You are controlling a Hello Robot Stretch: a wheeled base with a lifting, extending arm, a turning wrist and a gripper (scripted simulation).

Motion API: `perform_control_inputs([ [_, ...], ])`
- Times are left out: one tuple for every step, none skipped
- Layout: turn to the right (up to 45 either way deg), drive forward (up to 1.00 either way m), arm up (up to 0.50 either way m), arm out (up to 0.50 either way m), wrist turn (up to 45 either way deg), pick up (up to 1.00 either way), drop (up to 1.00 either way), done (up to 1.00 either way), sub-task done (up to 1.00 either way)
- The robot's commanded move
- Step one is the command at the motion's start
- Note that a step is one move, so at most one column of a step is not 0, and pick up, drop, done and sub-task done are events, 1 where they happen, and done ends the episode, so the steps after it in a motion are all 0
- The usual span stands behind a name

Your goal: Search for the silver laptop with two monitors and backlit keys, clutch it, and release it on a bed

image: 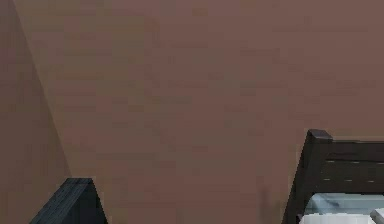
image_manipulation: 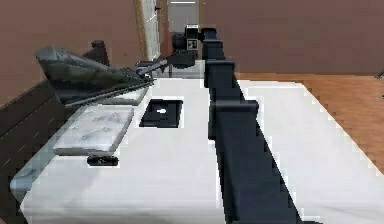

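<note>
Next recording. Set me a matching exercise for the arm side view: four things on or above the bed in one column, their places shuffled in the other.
Things:
1. pillow
2. black flat item
3. small dark object
4. grey laptop

Places:
A. on the sheet, nearer the picture's bottom than the pillow
B. upper left, above the pillow in the picture
C. next to the dark headboard
D. mid-sheet, just left of the arm

Pairs: 1-C, 2-D, 3-A, 4-B
</note>
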Motion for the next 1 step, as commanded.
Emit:
perform_control_inputs([
  [0.0,0.0,0.0,0.0,45.0,0.0,0.0,0.0,0.0],
])
